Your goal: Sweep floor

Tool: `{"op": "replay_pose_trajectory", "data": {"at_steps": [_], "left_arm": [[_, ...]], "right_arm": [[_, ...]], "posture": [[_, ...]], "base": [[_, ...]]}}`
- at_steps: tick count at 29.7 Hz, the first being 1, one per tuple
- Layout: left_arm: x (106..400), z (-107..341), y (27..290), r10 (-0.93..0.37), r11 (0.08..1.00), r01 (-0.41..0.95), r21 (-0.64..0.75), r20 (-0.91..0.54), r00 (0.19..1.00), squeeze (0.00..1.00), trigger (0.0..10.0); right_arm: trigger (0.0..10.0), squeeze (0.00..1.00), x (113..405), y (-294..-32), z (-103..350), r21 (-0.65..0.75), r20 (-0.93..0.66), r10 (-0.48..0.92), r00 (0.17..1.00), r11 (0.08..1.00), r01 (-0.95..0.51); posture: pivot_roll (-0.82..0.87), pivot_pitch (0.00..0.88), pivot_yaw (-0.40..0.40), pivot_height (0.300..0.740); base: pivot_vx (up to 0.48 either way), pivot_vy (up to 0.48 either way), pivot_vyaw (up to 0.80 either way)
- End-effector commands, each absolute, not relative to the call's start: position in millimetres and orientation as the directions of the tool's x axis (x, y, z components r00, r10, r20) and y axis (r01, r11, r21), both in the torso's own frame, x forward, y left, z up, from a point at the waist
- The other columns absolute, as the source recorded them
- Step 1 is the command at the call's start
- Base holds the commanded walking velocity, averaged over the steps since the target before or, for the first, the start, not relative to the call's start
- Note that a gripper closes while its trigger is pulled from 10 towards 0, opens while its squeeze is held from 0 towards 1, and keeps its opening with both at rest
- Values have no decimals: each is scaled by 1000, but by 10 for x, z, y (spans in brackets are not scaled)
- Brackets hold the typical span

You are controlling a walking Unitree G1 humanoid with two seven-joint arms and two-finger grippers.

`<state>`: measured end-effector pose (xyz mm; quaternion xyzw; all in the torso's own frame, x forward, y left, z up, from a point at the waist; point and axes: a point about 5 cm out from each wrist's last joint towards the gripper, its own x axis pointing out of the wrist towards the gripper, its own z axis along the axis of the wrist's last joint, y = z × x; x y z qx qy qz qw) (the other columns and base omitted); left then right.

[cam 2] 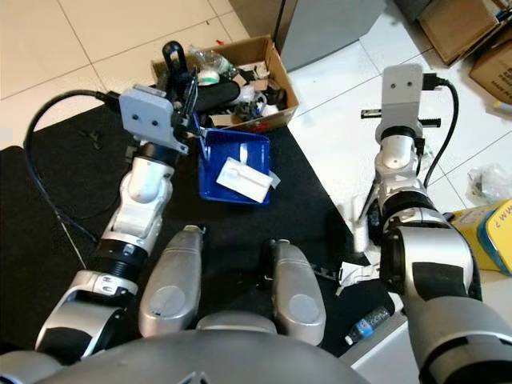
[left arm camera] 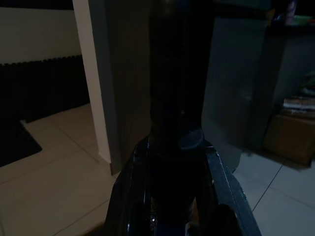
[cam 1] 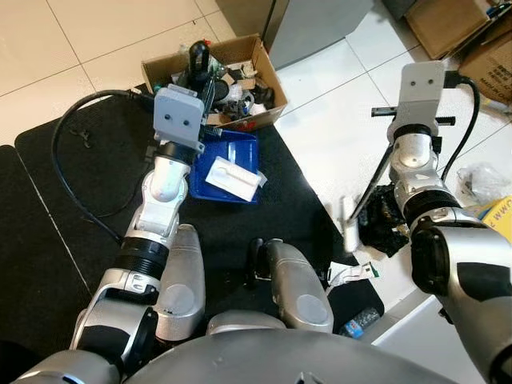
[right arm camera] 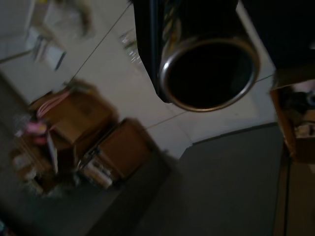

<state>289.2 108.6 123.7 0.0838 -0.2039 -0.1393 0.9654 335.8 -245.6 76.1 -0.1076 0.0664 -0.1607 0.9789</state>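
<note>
Claw fingers of the left arm close around the black handle (cam 2: 178, 58) of a blue dustpan (cam 1: 226, 168), so the left claw (cam 2: 186, 84) is holding it; the left wrist view, very dark, shows that handle running straight up between the fingers with the pan's blue edge near the lens. The dustpan sits on the black mat (cam 1: 88, 152), its handle end toward the far side, and a white packet (cam 1: 234, 178) lies flat inside its tray. Just beyond the pan, at the mat's far edge, stands an open cardboard box (cam 1: 266, 72) crammed with mixed odds and ends. A black cable (cam 1: 60, 172) loops from the left wrist across the mat. The right claw (right arm camera: 206, 73) is over the white tiled floor (cam 1: 336, 120) on the right; its wrist view shows a metal tube end (right arm camera: 209, 71), round and hollow, close against the lens, and I cannot tell how the fingers sit on it. Below the right arm the broom's thin pole (cam 1: 370, 196) slants down to its white head, beside a black plastic bag and crumpled white paper (cam 1: 350, 272) at the mat's right edge. A plastic bottle (cam 2: 370, 326) lies near the robot's right side, and more cardboard boxes (cam 1: 456, 32) stand at the far right.
</note>
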Motion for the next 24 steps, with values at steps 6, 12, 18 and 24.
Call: {"op": "replay_pose_trajectory", "data": {"at_steps": [6, 12, 18, 24], "left_arm": [[2972, 1497, 884, -338, 941, 295, 166, 440, 832, 0, 10000], [3049, 1654, 876, -329, 944, 303, 132, 473, 817, 0, 10000], [3099, 1796, 876, -325, 944, 311, 114, 505, 800, 0, 10000], [3138, 1925, 885, -318, 943, 317, 97, 535, 783, 0, 10000]], "right_arm": [[10000, 0, 3210, -2517, 516, 52, -243, -383, 891, 912, 407], [10000, 0, 3175, -2515, 458, 176, -276, -386, 880, 880, 441], [10000, 0, 3161, -2485, 430, 189, -278, -369, 887, 884, 427], [10000, 0, 3190, -2439, 454, 219, -262, -351, 899, 885, 410]], "posture": [[315, 68, -151, 740], [313, 58, -142, 740], [315, 53, -139, 740], [317, 32, -131, 740]], "base": [[0, 0, 0], [0, 0, 0], [0, 0, 0], [0, 0, 0]]}}
